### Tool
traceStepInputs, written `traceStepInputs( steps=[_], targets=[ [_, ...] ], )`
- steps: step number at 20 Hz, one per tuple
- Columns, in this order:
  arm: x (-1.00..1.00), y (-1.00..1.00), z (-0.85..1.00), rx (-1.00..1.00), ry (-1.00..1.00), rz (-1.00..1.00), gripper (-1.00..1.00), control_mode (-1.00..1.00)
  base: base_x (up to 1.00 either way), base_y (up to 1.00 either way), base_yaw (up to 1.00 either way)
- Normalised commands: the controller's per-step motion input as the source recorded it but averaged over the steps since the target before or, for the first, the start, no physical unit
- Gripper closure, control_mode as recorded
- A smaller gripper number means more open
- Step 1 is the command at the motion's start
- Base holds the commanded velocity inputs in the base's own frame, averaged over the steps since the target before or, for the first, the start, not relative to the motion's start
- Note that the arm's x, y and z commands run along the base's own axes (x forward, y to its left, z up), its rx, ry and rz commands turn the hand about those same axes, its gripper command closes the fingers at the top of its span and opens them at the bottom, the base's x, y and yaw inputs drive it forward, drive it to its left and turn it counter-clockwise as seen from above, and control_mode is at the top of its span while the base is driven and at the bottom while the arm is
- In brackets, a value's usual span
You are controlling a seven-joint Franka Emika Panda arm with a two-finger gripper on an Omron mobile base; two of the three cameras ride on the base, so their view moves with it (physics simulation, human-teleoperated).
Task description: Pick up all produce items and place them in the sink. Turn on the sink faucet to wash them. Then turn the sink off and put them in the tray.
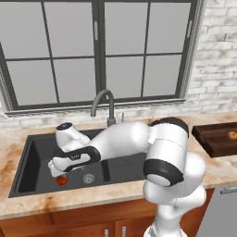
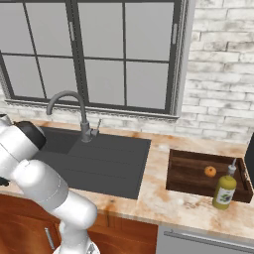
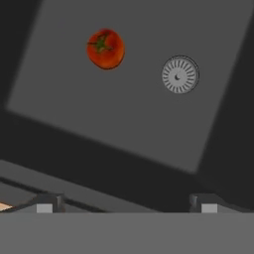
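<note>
Left base view: the white arm reaches leftward and down into the sink point(image 1: 34, 152), its hand point(image 1: 56, 170) still well above the basin floor and the red tomato point(image 1: 61, 180), which lies on the floor beside the round metal drain point(image 1: 88, 178). Hand and tomato do not touch, though from here the hand partly covers the fruit. The gooseneck faucet point(image 1: 102, 102) stands behind the basin under the window point(image 1: 97, 51); no water is seen at its spout. At the right edge the wooden tray point(image 1: 208, 139) rests on the counter point(image 1: 28, 206) with the small orange ball point(image 1: 232, 135) inside it.

Right base view: the arm's bulk hides the basin, so the tomato is screened; the ribbed drainboard point(image 2: 106, 158) of the sink is plain here, with the faucet point(image 2: 74, 111) at its back. The tray point(image 2: 181, 171) is seen whole, the orange ball point(image 2: 210, 171) lying on its floor, well apart from the sink. A yellow-green bottle point(image 2: 224, 190) with a white nozzle stands at the tray's near right side, overlapping its rim in this view.

Hand view: the fingertips point(image 3: 45, 204) stand wide apart and hold nothing. Beyond them the tomato point(image 3: 105, 48) with its green stalk and the drain point(image 3: 180, 74) lie on the dark basin floor, near one another but apart.
</note>
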Motion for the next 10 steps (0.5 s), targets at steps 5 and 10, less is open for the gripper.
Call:
traceStepInputs(
  steps=[5, 10],
  targets=[
    [0.24, 0.08, -0.14, 0.00, 0.00, 0.00, -1.00, -1.00, 0.00, 0.00, 0.00],
    [0.27, 0.00, -0.28, 0.00, -0.01, 0.00, -1.00, -1.00, 0.00, 0.00, 0.00]
  ],
)
